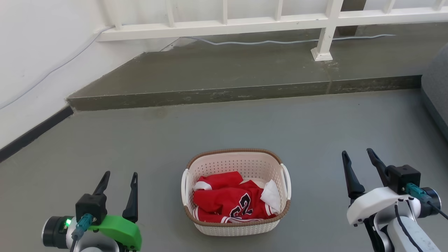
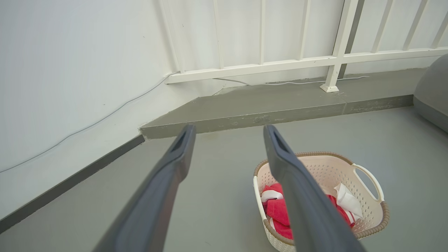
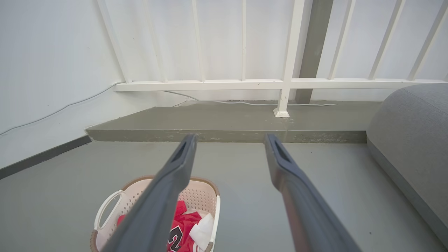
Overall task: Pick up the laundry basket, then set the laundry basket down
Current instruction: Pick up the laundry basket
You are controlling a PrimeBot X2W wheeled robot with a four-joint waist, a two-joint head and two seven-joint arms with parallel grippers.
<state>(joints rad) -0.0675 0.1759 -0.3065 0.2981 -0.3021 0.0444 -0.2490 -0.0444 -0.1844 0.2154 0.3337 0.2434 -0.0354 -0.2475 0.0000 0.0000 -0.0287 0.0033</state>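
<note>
The laundry basket [image 1: 236, 227], a red jersey [image 1: 227, 201] inside, sits on the floor [image 1: 140, 147] between the left fingers [image 1: 131, 199] and the right fingers [image 1: 351, 178], with one white handle [image 1: 183, 189] turned toward each pair. Both pairs stand parted and empty, well apart from it, apparently flanking it for a two-sided lift.

1. One laundry basket [image 1: 236, 227], with two white handles [image 1: 183, 187].
2. One red jersey [image 1: 224, 199] and one white piece of cloth [image 1: 272, 196].
3. Two sets of jaws, the left jaws and the right jaws, each with two dark fingers [image 1: 132, 199], so four fingers in all.
4. One raised step [image 1: 245, 70], one white railing [image 1: 217, 26] with one floor post [image 1: 327, 35], and one pale cable [image 1: 266, 42].
5. One grey cushioned seat [image 1: 437, 91].
</note>
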